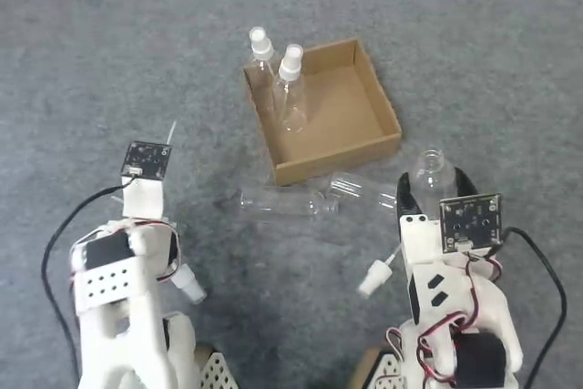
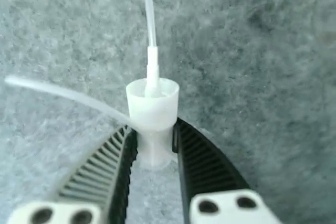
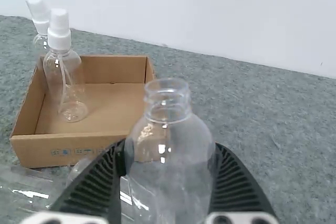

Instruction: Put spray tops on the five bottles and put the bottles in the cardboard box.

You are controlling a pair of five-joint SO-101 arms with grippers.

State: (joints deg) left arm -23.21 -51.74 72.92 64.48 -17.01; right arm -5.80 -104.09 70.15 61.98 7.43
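Note:
My left gripper [image 2: 152,136] is shut on a white spray top [image 2: 152,109], whose thin dip tube [image 2: 148,14] points away over the carpet. In the high view that tube [image 1: 170,134] sticks out past the left arm's camera board. My right gripper [image 3: 169,153] is shut on an uncapped clear bottle [image 3: 169,140], held upright with its open neck up. From above, this bottle [image 1: 432,170] stands right of the cardboard box [image 1: 364,102]. Two capped bottles [image 1: 261,54] [image 1: 291,88] stand in the box's far left corner. Two uncapped bottles [image 1: 282,200] [image 1: 360,190] lie in front of the box.
Two loose spray tops lie on the grey carpet, one [image 1: 189,284] beside the left arm's base and one [image 1: 375,275] left of the right arm. A white wall [image 3: 210,9] runs along the far edge. Open carpet lies between the arms.

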